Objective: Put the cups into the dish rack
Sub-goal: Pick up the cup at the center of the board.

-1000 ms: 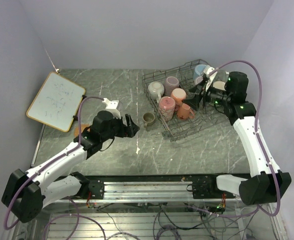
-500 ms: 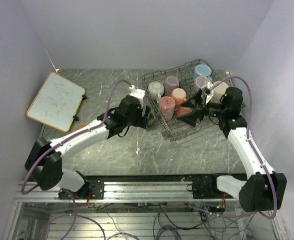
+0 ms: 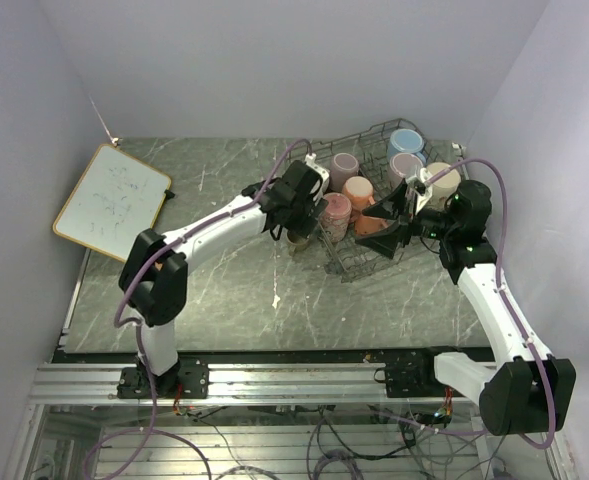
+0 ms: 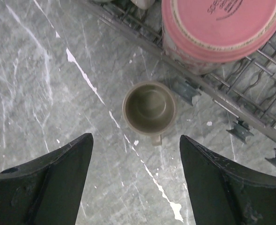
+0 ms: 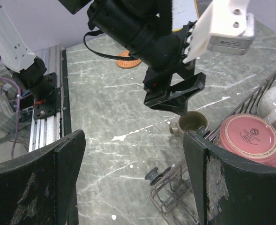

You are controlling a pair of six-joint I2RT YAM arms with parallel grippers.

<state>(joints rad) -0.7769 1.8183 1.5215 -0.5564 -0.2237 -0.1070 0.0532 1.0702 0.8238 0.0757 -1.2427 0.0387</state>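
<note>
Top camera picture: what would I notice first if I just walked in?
The grey wire dish rack at the far right of the table, packed with pastel mugs, grabs the eye first. Just outside its edge one small olive-brown mug stands alone on the table, the left gripper open directly above it.

Top view: left claw (image 3: 296,235) covers most of the olive mug (image 4: 149,108). Left wrist view cuts the pink mug (image 4: 222,28) at the top edge. Scribbles on the whiteboard (image 3: 112,202) too small to read.
</note>
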